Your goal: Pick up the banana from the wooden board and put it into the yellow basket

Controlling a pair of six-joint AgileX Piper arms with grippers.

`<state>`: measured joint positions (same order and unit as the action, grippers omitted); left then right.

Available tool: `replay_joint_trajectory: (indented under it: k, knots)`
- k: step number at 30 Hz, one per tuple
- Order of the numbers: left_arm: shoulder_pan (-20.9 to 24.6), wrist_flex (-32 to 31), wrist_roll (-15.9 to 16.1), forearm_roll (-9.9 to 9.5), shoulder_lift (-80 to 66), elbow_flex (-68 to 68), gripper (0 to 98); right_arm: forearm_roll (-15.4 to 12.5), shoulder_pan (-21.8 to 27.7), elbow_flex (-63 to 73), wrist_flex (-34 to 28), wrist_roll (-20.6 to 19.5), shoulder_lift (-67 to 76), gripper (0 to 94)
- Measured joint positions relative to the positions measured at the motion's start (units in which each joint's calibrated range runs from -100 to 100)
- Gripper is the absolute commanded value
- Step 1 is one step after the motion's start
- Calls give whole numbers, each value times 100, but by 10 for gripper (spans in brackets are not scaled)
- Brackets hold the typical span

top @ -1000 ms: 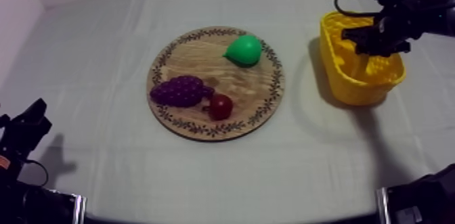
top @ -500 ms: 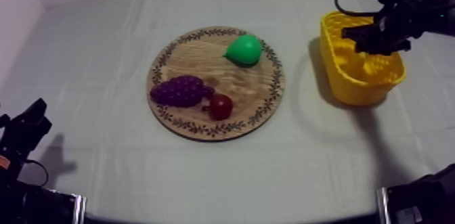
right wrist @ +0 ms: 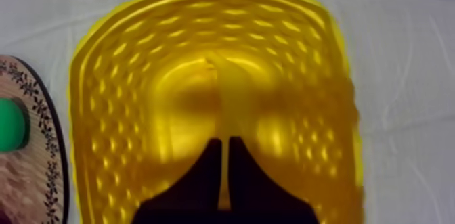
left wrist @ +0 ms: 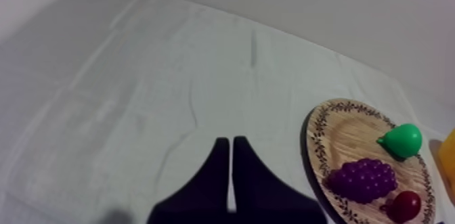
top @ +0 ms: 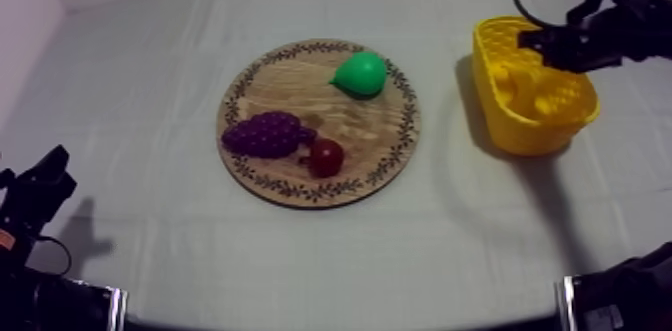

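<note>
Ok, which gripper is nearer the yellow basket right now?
Right. The right gripper hangs over the yellow basket; the left gripper rests far off, on the other side of the wooden board.

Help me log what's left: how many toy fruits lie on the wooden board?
3 on the wooden board: the pear near its far rim, the grapes at its left, the small red fruit beside the grapes. None looks hidden.
</note>
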<state>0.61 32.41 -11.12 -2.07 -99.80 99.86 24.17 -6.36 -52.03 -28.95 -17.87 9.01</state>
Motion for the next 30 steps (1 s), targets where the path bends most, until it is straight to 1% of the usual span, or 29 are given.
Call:
replay_joint_trajectory:
  k: [4, 6, 12, 17, 19, 23, 30]
  knots:
    - [0, 0, 0, 0, 0, 0, 1, 314, 44, -736, 385, -256, 700, 6]
    - [0, 0, 0, 0, 0, 0, 1, 421, 64, -1180, 560, -368, 1135, 6]
    - [0, 0, 0, 0, 0, 0, 1, 501, 222, -2486, 891, -421, 2487, 6]
    - [0, 0, 0, 0, 0, 0, 1, 508, 182, -3451, 923, -350, 3693, 6]
    - [0, 0, 0, 0, 0, 0, 1, 356, 115, -3830, 790, -256, 4210, 6]
    - [0, 0, 0, 0, 0, 0, 1, -160, 14, -4347, 446, 116, 5129, 6]
    - [0, 0, 0, 0, 0, 0, 1, -1235, 59, -4707, -87, 1148, 6693, 6]
